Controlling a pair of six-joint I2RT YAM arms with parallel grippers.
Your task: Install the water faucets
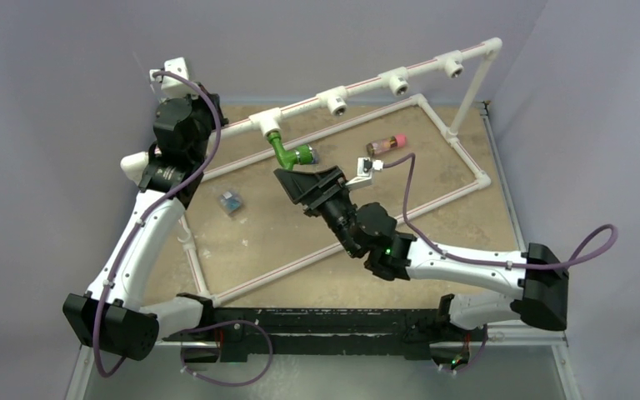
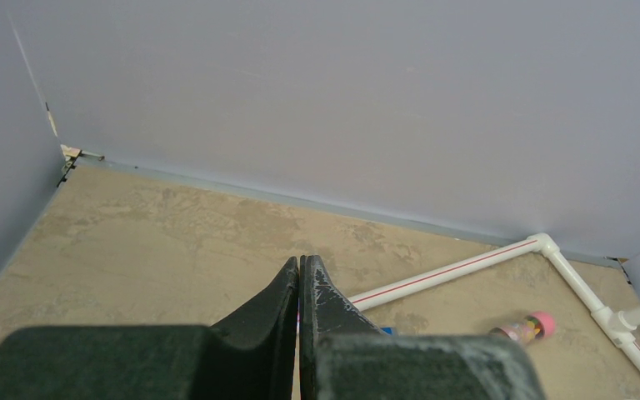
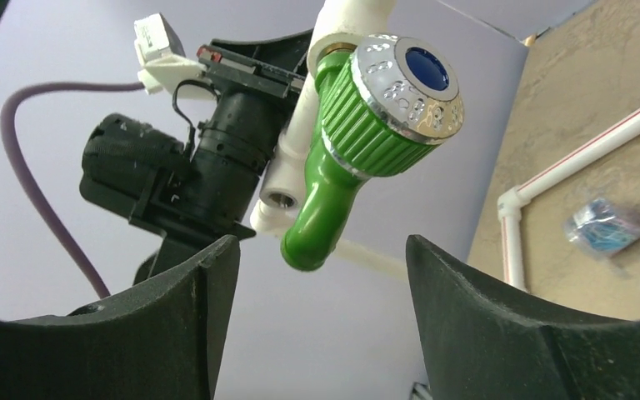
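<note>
A bright green water faucet (image 1: 286, 153) with a ribbed knob and chrome cap hangs from the second tee from the left on the raised white pipe rail (image 1: 367, 83). In the right wrist view the faucet (image 3: 358, 142) sits under the tee (image 3: 346, 21), with its spout pointing down toward the gap between my jaws. My right gripper (image 3: 321, 250) is open just short of the spout, touching nothing; from above it (image 1: 308, 172) sits right in front of the faucet. My left gripper (image 2: 300, 265) is shut and empty, raised over the back left of the table.
A white pipe frame (image 1: 458, 150) lies flat on the tan table. A pink-capped bottle (image 1: 386, 145) rests inside it near the back right, and a small blue packet (image 1: 231, 201) lies at the left. My left arm (image 3: 183, 158) stands to the left of the faucet.
</note>
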